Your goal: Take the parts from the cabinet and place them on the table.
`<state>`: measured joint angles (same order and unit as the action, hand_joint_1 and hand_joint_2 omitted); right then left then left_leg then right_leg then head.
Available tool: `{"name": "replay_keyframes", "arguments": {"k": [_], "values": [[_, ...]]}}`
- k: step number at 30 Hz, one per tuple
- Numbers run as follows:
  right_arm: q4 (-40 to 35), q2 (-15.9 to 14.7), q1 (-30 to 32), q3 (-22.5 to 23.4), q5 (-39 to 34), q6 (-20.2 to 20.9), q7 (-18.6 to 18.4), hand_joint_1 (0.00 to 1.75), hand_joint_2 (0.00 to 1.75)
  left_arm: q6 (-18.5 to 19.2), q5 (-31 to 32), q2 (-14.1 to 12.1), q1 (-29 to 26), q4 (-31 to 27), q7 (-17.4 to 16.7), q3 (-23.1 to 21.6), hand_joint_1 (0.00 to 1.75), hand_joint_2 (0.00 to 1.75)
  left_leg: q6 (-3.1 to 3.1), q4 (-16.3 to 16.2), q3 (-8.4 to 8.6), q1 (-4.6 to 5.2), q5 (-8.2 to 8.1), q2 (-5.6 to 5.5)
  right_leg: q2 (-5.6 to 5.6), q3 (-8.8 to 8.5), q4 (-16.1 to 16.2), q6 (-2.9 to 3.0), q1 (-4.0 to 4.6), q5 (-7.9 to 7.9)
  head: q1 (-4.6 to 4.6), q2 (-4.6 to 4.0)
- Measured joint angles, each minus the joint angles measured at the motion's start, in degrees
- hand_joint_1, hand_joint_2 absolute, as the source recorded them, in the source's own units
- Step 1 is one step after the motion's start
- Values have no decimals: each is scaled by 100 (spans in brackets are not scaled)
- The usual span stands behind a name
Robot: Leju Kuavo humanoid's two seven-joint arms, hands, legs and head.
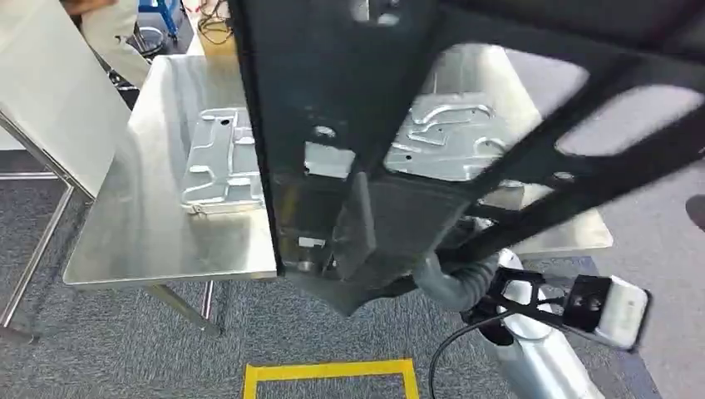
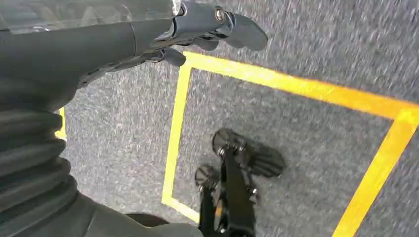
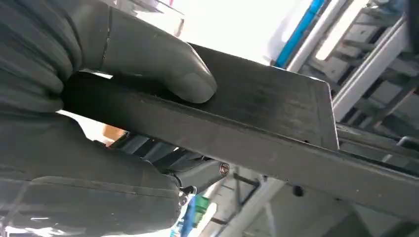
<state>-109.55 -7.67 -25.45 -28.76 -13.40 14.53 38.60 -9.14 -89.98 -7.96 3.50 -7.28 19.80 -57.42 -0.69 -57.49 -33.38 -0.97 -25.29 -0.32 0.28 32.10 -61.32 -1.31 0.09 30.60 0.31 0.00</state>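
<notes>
Two silver stamped panels point(image 1: 223, 162) already lie on the steel counter point(image 1: 150, 216) as the humanoid's right hand point(image 3: 74, 123) carries a large black frame part point(image 1: 349, 125) above the counter's near edge. Seen from the right wrist, the thick grey thumb point(image 3: 163, 66) presses on the part's flat upper face while the rest of the hand wraps beneath its edge, a firm grip on one end alone. From the head view the black part hangs high and close to the camera, stretching over the counter and hiding the strip between the panels; the second silver panel point(image 1: 453, 137) shows through its openings. The left hand point(image 2: 197, 34) hangs over the grey carpet point(image 2: 321, 44) near yellow floor tape point(image 2: 296, 89), fingers loosely apart and holding nothing. The chief risk looks to be leverage: a long part held at one end could twist or slide out from under the thumb as the arm lowers. A second hazard is the landing spot, since the frame may come down across a silver panel near the counter's middle, scraping it or nudging it toward the edge. With the part blocking much of the head view, judging clearance to the counter's near edge could prove difficult.
</notes>
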Motion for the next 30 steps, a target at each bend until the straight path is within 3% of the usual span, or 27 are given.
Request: {"name": "replay_keyframes", "arguments": {"k": [3, 4, 5, 8, 9, 12, 13, 14, 15, 18, 19, 20, 21, 23, 24, 25, 28, 30], "values": [[-90, -2, 95, 57, -48, 11, -9, 175, 175, 2, 0, -17, 19, 0, -2, -7, 0, 175, -39, -2, 47, 11, -57, 26, -1, 809, -1346, -47, -38, 473, 2, 0], [-107, -2, 131, 72, -74, 20, -9, 175, 175, 2, 0, -22, 17, 0, -2, -9, 0, 175, -38, -5, 71, 15, -81, 28, -2, 983, -1544, -48, -39, 444, 4, 0], [-133, -2, 155, 94, -98, 50, -9, 175, 175, 2, 0, -26, 15, 0, -11, -18, 0, 175, -31, -5, 118, 18, -113, 35, -4, 993, -1407, -34, -40, 225, 2, 0], [-229, -2, 165, 151, -142, 131, -9, 175, 175, 2, 0, -26, 26, 0, -39, -28, 0, 175, 2, -2, 289, 37, -227, 69, -92, 412, 47, 91, -5, -692, 4, 0], [-240, -2, 166, 162, -146, 144, -7, 175, 175, 0, 0, -26, 36, 0, -39, -28, 0, 175, 42, -19, 315, 85, -280, 79, -180, 300, 267, 131, 66, -641, -2, 0], [-280, 7, 211, 197, -153, 195, -7, 175, 175, -4, 0, -35, 36, 0, -46, -28, 0, 175, 122, 16, 342, 74, -327, 161, -100, 313, 304, 189, 69, -598, -4, 0], [-299, 7, 218, 208, -153, 197, -7, 175, 175, -4, 0, -39, 48, 0, -44, -28, 0, 175, 159, 30, 379, 100, -349, 195, -62, 286, 353, 217, 28, -606, -4, 0], [-317, 13, 222, 212, -153, 197, -9, 175, 175, -4, 0, -46, 56, 0, -42, -28, 0, 175, 187, -21, 370, 71, -394, 159, -54, 228, 405, 233, -9, -618, -2, 0], [-323, 18, 216, 216, -153, 197, -9, 175, 175, -2, 0, -46, 63, 0, -42, -28, 0, 175, 200, -250, 287, 71, -525, 119, -46, 193, 420, 272, -11, -599, -20, 0], [-328, 28, 300, 238, -155, 208, -13, 175, 175, -2, 0, -46, 55, 0, -39, -28, 0, 175, 250, -1592, -455, 59, -1041, 88, -18, 146, 418, 319, -4, -541, -15, 0], [-328, 28, 347, 247, -153, 210, -13, 175, 175, 7, 0, -46, 38, 0, -33, -31, 0, 175, 261, -1811, -620, 52, -1039, 88, 1, 126, 416, 315, 0, -524, -24, 0], [-328, 28, 382, 253, -153, 212, -13, 175, 175, 17, 0, -46, 20, 0, -24, -35, 0, 175, 265, -1753, -652, 41, -892, 88, 20, 91, 415, 310, 0, -499, -18, 0], [-328, 28, 402, 262, -151, 212, -15, 175, 175, 22, 0, -46, 15, 0, -15, -37, 0, 175, 259, -1451, -560, 33, -642, 88, 37, 53, 412, 302, 1, -472, -20, 0], [-332, 28, 430, 286, -146, 212, -13, 175, 175, 22, 4, -46, 19, 0, 2, -42, 0, 175, 223, -437, -161, 31, -13, 84, 51, -46, 401, 269, 2, -401, -18, 0], [-339, 26, 445, 304, -133, 212, -9, 175, 175, 24, 9, -48, 17, 2, 11, -46, 0, 175, 184, -157, -45, 44, 35, 59, 53, -57, 387, 241, 26, -366, -16, 0], [-343, 24, 463, 310, -122, 212, 2, 175, 175, 35, 15, -48, 25, 2, 22, -52, 0, 175, 158, -28, 11, 55, -28, 58, 75, -35, 363, 211, 42, -347, -22, 0], [-345, -2, 566, 356, -44, 212, 67, 175, 175, 50, 22, -46, 2, 2, 50, -79, 0, 175, 79, -45, -18, 67, -30, 58, 72, -30, 393, 142, 19, -347, -13, 0], [-371, -28, 609, 398, -17, 214, 91, 175, 175, 66, 37, -41, 9, 2, 66, -100, 0, 175, 17, 36, 54, 23, -13, 66, 52, 39, 177, 69, 16, -190, -3, 0]]}}
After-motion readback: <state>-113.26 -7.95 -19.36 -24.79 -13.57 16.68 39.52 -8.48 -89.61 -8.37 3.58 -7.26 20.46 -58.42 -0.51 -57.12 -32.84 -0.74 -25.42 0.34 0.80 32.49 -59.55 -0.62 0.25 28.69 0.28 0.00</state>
